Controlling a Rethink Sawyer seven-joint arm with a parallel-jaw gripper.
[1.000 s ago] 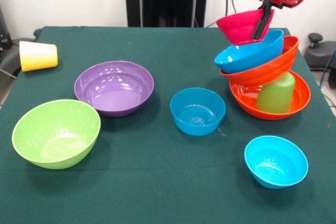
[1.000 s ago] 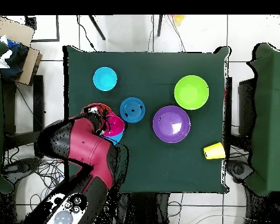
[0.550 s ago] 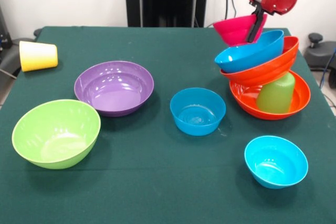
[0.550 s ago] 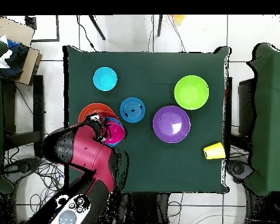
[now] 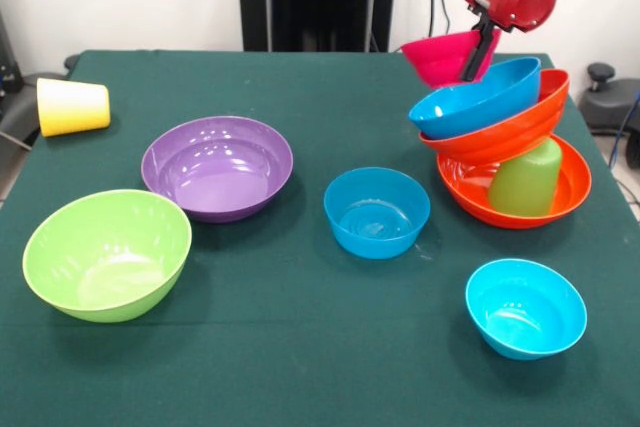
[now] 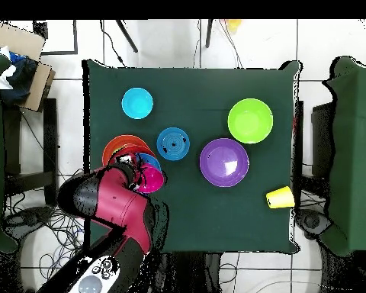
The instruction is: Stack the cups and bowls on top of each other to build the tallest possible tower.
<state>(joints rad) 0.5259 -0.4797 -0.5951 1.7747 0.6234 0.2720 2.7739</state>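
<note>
Gripper (image 5: 478,55) clamped on pink bowl's (image 5: 440,55) rim, bowl aloft and tilted, just above and off-centre from blue bowl (image 5: 475,97) atop leaning tower (image 5: 505,152); needs centring before release.

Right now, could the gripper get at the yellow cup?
Probably not at once: the gripper is shut on the pink bowl above the tower, and the yellow cup lies on its side at the opposite table edge. Nothing blocks the way once the bowl is released.
</note>
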